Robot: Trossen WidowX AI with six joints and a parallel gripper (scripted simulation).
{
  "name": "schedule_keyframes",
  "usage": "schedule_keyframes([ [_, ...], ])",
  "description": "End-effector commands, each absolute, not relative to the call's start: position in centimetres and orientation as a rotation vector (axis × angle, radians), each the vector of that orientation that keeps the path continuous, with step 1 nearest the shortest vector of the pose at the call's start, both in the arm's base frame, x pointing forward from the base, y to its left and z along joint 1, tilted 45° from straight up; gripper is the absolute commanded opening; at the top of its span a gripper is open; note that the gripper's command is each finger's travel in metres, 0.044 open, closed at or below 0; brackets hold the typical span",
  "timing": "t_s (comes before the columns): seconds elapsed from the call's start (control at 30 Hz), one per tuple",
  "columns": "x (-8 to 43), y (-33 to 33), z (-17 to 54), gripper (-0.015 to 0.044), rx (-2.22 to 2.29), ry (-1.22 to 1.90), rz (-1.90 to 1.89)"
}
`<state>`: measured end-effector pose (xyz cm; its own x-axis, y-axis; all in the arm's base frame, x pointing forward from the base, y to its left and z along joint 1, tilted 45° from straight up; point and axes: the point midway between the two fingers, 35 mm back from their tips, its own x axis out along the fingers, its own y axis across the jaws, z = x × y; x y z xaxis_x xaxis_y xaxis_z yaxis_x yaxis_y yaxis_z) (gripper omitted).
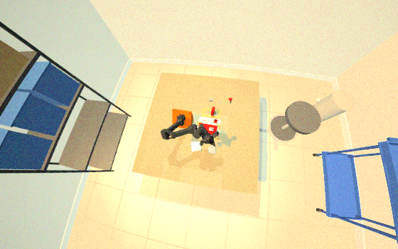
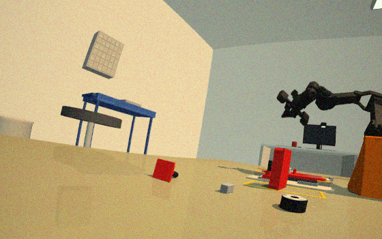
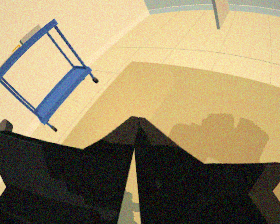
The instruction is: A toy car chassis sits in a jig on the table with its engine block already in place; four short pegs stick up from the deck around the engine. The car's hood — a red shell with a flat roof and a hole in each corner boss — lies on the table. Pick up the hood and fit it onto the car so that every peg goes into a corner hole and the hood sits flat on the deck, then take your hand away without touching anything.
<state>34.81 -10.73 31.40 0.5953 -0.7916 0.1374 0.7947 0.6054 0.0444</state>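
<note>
Tool (image 1: 210, 138) (image 2: 287, 113) (image 3: 136, 123) pressed together, nothing pinched, raised above the tabletop (image 1: 241, 160) (image 2: 115, 201) (image 3: 156, 90). Low red bodywork (image 1: 209, 126) (image 2: 306, 177) lies at the pale jig (image 1: 204, 119) (image 2: 327, 187). Tall red block (image 1: 212, 111) (image 2: 280, 169) stands upright within a yellow outline (image 1: 219, 113) (image 2: 306, 195). Can't tell which red part is the hood; it's not in the tool.

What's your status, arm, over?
Gripper shut, nothing held, raised above table. Red hood low, ungripped. Upright red block stands close by.
</note>
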Motion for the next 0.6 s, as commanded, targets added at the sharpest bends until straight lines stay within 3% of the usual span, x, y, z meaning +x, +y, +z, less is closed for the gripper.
schedule_keyframes([
  [0.0,37.8,-8.9,28.8,0.0000,0.055,-0.084,-0.840],
  [0.57,44.4,-0.2,15.3,0.0000,0.468,0.266,-0.716],
])
